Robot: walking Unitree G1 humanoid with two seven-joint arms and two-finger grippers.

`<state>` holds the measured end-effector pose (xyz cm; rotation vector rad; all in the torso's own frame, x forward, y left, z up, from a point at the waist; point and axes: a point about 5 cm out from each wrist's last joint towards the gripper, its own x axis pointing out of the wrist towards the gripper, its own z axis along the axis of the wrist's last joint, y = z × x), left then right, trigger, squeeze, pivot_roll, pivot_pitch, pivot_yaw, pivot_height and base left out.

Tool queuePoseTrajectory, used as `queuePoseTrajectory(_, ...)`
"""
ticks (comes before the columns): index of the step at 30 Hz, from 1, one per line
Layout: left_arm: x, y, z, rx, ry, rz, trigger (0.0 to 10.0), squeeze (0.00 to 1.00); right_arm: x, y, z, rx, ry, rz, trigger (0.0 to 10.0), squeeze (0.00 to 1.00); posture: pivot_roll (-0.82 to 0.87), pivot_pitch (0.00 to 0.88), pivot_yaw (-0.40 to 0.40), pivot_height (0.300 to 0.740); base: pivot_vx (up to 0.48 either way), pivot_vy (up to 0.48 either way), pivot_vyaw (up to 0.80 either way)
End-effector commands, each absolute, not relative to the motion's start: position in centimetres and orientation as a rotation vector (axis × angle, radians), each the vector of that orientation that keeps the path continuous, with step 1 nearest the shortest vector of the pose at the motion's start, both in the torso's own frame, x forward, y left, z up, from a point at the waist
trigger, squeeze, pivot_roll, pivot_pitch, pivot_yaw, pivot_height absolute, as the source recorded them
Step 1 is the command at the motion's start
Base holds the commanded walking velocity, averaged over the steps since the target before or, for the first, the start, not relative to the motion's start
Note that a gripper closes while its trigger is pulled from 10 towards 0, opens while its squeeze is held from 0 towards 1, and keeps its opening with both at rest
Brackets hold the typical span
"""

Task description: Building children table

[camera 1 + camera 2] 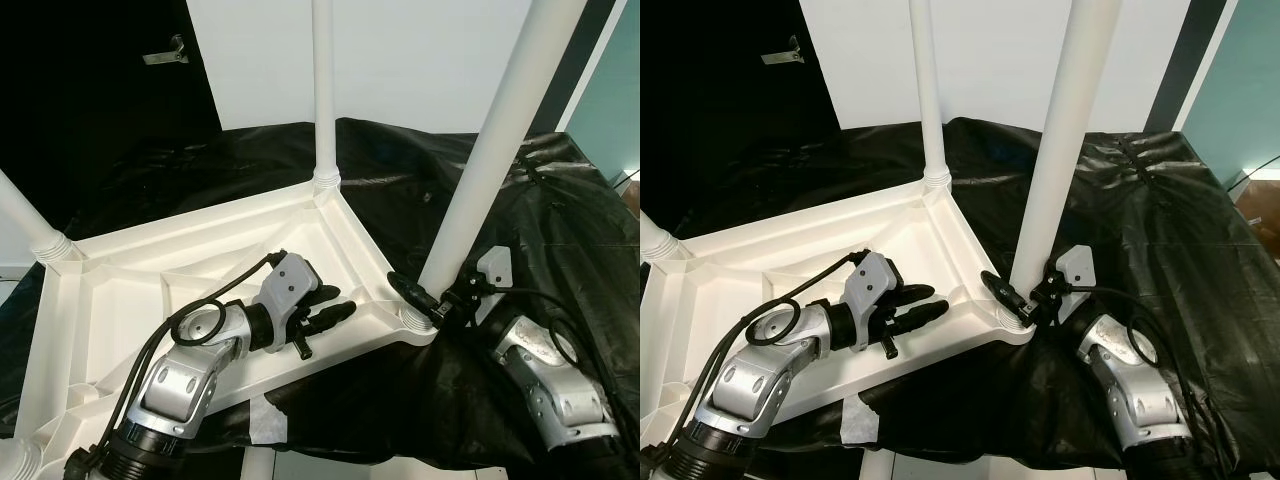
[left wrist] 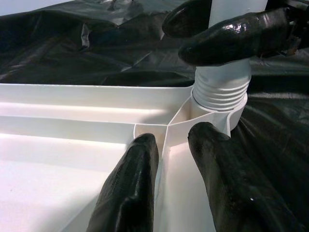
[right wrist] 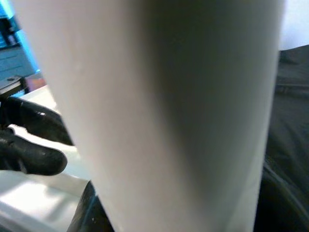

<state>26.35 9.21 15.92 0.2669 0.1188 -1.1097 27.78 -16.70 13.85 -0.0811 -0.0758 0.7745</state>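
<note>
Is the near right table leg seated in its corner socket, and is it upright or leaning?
In the socket, leaning slightly: the near right leg has its threaded base in the tabletop corner, right gripper around it. Fully screwed: cannot tell.

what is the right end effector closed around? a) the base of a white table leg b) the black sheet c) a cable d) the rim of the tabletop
a, the right end effector has its black fingers on either side of the white table leg just above the threaded corner socket of the upturned tabletop.

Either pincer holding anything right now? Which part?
The right pincer grips the near table leg low down, just above its threaded socket. The left pincer is open, hovering just above the upturned tabletop, holding nothing.
</note>
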Motion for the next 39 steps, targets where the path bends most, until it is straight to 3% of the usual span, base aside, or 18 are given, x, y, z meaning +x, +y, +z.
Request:
queuePoseTrajectory(1,26.4,9.2,16.4,0.280,0.096,-1.096,10.0,0.00,27.8,-17.5,11.6,-0.064,0.049,0.729,10.0,0.00,-0.03,0.017,0.044,0.740,0.000,0.000,0.00)
queuePoseTrajectory(6,26.3,9.1,16.4,0.280,0.095,-1.094,10.0,0.00,28.4,-17.2,11.9,-0.119,0.035,0.624,10.0,0.00,-0.02,0.020,0.038,0.740,0.000,0.000,0.00)
queuePoseTrajectory(10,26.3,9.2,16.4,0.276,0.096,-1.086,10.0,0.00,28.8,-16.8,11.7,-0.151,0.048,0.437,10.0,0.00,-0.02,0.022,0.033,0.740,0.000,0.000,0.00)
queuePoseTrajectory(11,26.3,9.3,16.4,0.275,0.097,-1.084,10.0,0.00,28.7,-16.1,11.7,-0.153,0.034,0.318,10.0,0.00,-0.02,0.023,0.031,0.740,0.000,0.000,0.00)
queuePoseTrajectory(20,26.5,9.3,16.5,0.277,0.091,-1.081,10.0,0.00,28.2,-14.4,11.5,-0.029,0.019,-0.034,10.0,0.00,-0.03,0.016,0.027,0.740,0.000,0.000,0.00)
queuePoseTrajectory(24,26.6,9.2,16.6,0.277,0.086,-1.081,10.0,0.00,28.2,-13.3,11.7,0.011,-0.001,-0.019,10.0,0.00,-0.03,0.017,0.032,0.740,0.000,0.000,0.00)
queuePoseTrajectory(28,26.7,9.2,16.6,0.282,0.085,-1.083,10.0,0.00,28.0,-14.0,11.3,0.035,0.027,-0.055,10.0,0.00,-0.04,0.017,0.029,0.740,0.000,0.000,0.00)
queuePoseTrajectory(35,26.8,9.0,16.7,0.280,0.078,-1.070,10.0,0.00,27.3,-15.3,10.6,0.238,0.056,-0.143,10.0,0.00,-0.03,0.016,0.016,0.740,0.000,0.000,0.00)
queuePoseTrajectory(39,26.8,9.1,16.7,0.279,0.079,-1.070,10.0,0.00,27.2,-15.5,10.4,0.233,0.068,-0.154,10.0,0.00,-0.03,0.017,0.017,0.740,0.000,0.000,0.00)
